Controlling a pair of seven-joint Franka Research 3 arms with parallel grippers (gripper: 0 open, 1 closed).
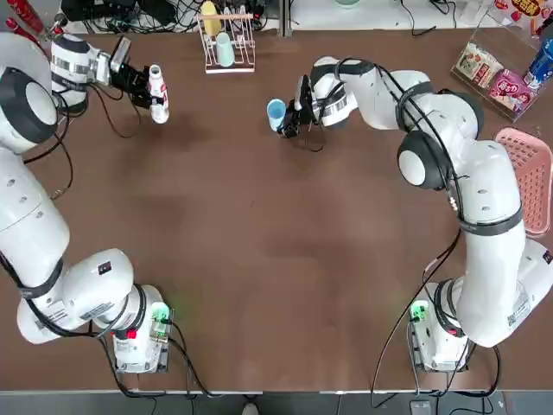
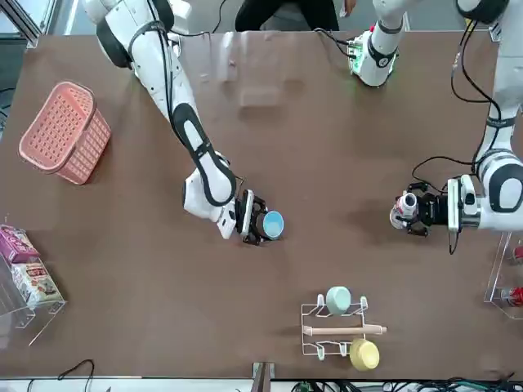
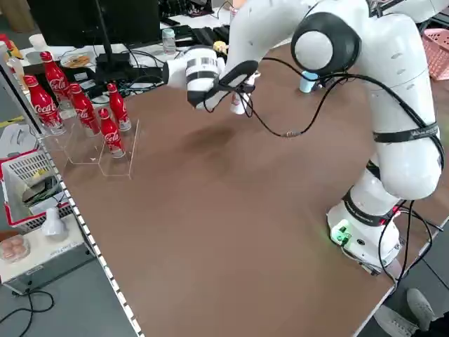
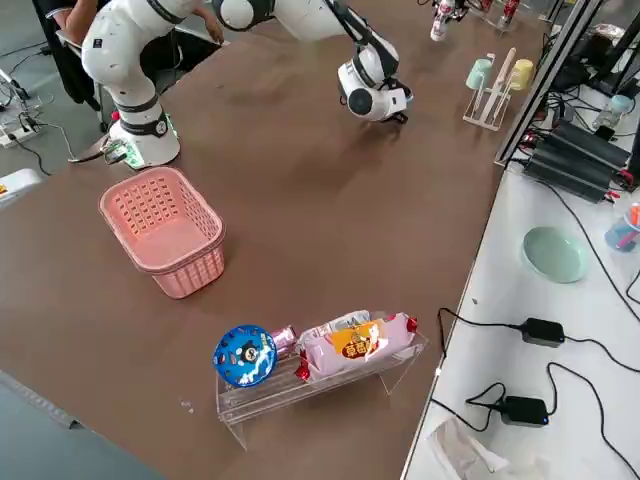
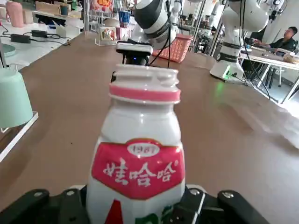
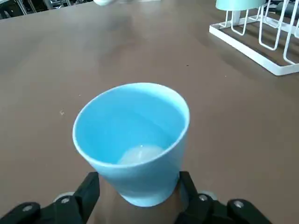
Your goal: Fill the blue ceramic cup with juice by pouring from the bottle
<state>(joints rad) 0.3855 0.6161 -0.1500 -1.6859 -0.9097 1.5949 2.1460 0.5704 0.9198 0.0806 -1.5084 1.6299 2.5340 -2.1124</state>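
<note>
blue cup between right tool fingers, bottle in left tool

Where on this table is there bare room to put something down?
The wide middle is bare, from the blue cup down to the arm bases. Also between the bottle and the cup. It is crowded at the far edge by the cup rack, and around the pink basket.

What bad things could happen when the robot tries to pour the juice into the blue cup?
The bottle in the left end effector is far from the blue cup, so juice might slosh out on the way across. The cup is small and its mouth narrow, so a pour could miss onto the table. The right end effector only grips the cup near its base, so a bump might tip it.
</note>
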